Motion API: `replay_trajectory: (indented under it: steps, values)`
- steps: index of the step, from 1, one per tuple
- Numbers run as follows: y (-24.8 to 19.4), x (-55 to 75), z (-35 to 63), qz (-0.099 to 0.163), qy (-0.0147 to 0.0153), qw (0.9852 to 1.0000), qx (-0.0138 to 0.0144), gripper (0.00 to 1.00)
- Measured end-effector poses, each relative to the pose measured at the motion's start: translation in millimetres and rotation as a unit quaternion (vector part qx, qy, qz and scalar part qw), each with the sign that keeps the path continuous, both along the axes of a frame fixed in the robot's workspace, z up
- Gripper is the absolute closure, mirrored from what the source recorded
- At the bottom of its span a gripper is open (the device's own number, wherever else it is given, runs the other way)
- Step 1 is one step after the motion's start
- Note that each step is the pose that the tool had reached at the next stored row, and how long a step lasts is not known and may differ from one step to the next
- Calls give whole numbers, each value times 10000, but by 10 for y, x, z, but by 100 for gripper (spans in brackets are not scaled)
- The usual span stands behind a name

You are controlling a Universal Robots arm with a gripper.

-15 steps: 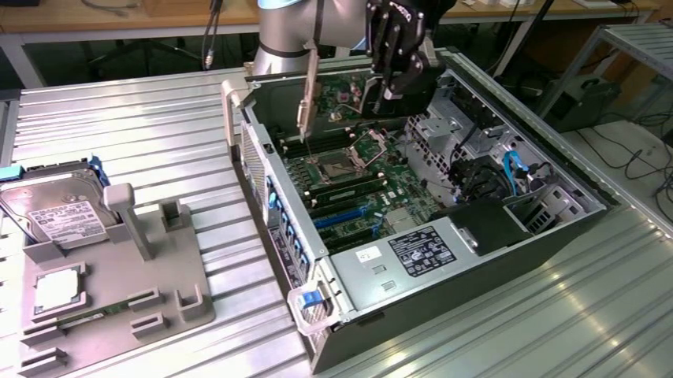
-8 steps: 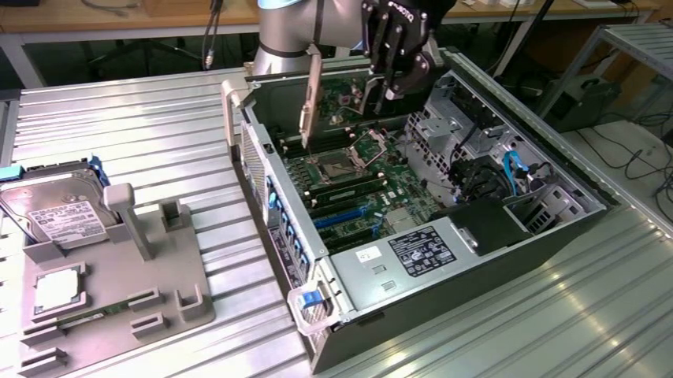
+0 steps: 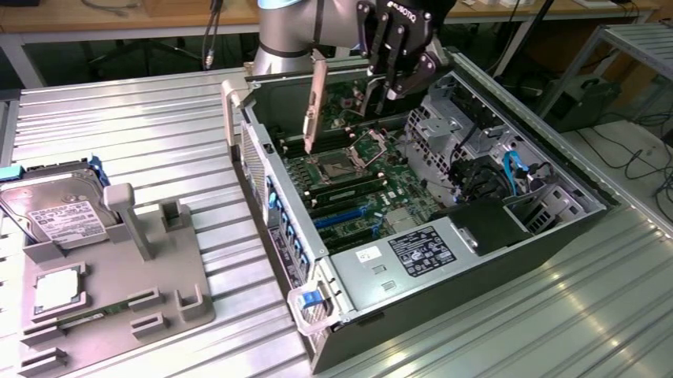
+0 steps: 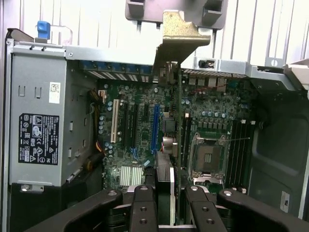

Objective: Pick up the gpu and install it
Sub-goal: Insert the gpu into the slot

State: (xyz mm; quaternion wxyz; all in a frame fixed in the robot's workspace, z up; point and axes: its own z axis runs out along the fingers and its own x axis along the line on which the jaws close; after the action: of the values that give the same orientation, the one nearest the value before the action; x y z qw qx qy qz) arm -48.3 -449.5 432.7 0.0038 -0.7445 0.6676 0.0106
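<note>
Reading white "ROBOTIQ" on black body of gripper point(image 3: 398, 88), far end of case. Black label point(image 3: 421, 250) on grey power supply box point(image 3: 405, 287), near end: I see certification-style marks and fine white print, nothing legible. White sticker point(image 3: 368, 253) just beside it: unreadable. Hard drive label point(image 3: 63, 214), exterior view's left: print too small for me.
</note>
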Motion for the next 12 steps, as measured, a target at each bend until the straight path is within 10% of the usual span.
replay_trajectory:
  steps: [12]
  values:
    - [0,1,-83,58,-39,10000,-1,73]
